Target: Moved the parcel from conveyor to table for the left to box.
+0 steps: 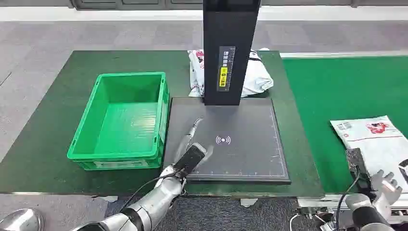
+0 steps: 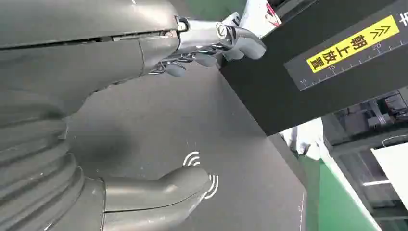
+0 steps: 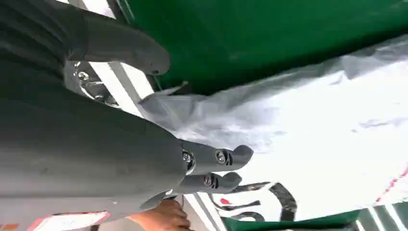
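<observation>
Green conveyor (image 1: pixel 337 91) under parcel (image 1: pixel 377 142), right hand (image 1: pixel 385 190) beside.

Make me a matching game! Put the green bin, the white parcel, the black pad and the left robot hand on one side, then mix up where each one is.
Things:
1. green bin
2. white parcel
3. black pad
4. left robot hand

Places:
A. on the green conveyor, by the right robot hand
B. over the black pad's near left corner
C. under the tall black post
D. left of the black pad

Pairs: 1-D, 2-A, 3-C, 4-B
</observation>
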`<state>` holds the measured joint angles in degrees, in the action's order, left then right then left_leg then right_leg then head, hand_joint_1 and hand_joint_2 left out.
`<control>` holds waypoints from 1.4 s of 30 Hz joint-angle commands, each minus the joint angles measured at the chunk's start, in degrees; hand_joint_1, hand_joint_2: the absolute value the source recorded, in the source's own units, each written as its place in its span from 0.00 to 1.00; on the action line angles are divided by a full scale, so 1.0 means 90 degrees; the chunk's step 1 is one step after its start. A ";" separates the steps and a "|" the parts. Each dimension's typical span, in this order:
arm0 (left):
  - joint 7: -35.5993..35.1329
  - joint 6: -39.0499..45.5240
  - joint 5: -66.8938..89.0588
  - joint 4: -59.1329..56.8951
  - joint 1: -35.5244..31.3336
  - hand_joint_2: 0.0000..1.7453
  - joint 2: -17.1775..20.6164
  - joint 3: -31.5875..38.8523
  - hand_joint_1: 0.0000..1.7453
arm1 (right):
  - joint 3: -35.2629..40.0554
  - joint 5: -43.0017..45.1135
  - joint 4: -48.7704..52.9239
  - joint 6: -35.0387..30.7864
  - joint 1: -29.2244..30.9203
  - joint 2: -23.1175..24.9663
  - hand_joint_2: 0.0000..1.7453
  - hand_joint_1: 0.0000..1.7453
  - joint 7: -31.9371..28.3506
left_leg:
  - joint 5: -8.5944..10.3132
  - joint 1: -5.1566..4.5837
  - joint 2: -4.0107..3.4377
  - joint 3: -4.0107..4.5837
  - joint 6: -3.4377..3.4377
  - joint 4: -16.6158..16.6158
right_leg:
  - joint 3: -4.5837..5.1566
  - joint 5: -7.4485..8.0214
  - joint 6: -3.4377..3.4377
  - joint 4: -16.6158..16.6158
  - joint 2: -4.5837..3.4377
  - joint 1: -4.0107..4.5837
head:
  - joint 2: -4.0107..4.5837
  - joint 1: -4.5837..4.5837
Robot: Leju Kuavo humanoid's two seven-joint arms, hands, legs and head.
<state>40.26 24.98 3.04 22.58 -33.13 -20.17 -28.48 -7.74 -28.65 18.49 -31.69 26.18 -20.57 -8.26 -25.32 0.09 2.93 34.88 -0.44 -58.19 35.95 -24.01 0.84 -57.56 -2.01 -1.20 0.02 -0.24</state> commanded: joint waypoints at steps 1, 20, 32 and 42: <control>-0.0029 -0.0015 0.0007 -0.0109 -0.0062 1.00 0.0169 0.0272 0.00 | -0.0440 -0.0012 -0.0359 0.0100 0.0479 0.0086 1.00 0.00 -0.0028 | -0.0008 -0.0001 -0.0045 -0.0021 -0.0002 0.0005 | -0.0013 0.0001 -0.0008 0.0007 -0.0008 0.0005 | -0.0002 0.0002; -0.0029 -0.0122 0.0021 0.0046 0.0018 1.00 0.0209 0.0375 0.00 | -0.0129 -0.0594 -0.0607 0.2006 0.0327 0.0100 1.00 0.00 0.0999 | -0.0007 0.0001 -0.0028 -0.0019 0.0002 0.0005 | -0.0016 0.0000 -0.0004 0.0009 0.0000 0.0007 | -0.0002 0.0000; -0.0029 -0.0215 -0.0031 -0.0004 0.0047 1.00 0.0109 0.0471 0.00 | -0.0477 -0.0442 -0.0565 0.2204 0.0349 0.0113 1.00 1.00 0.0211 | -0.0014 0.0019 -0.0052 -0.0077 0.0014 0.0019 | -0.0091 0.0000 -0.0001 0.0057 0.0008 0.0033 | 0.0000 0.0000; -0.0029 -0.0028 0.0063 -0.0185 -0.0107 1.00 0.0163 0.0682 0.00 | -0.0850 -0.0513 -0.0022 0.1684 0.0837 0.0224 1.00 1.00 -0.1130 | -0.0022 0.0008 -0.0059 -0.0060 0.0015 -0.0001 | -0.0066 0.0000 0.0007 0.0032 -0.0019 0.0017 | 0.0000 0.0002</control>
<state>40.26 23.78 3.10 23.85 -32.13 -19.93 -25.77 -10.73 -32.76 16.37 -14.05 29.37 -20.92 -12.07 -25.46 0.21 2.82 34.40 -0.28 -58.21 35.32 -24.01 0.97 -57.26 -2.08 -1.04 0.02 -0.22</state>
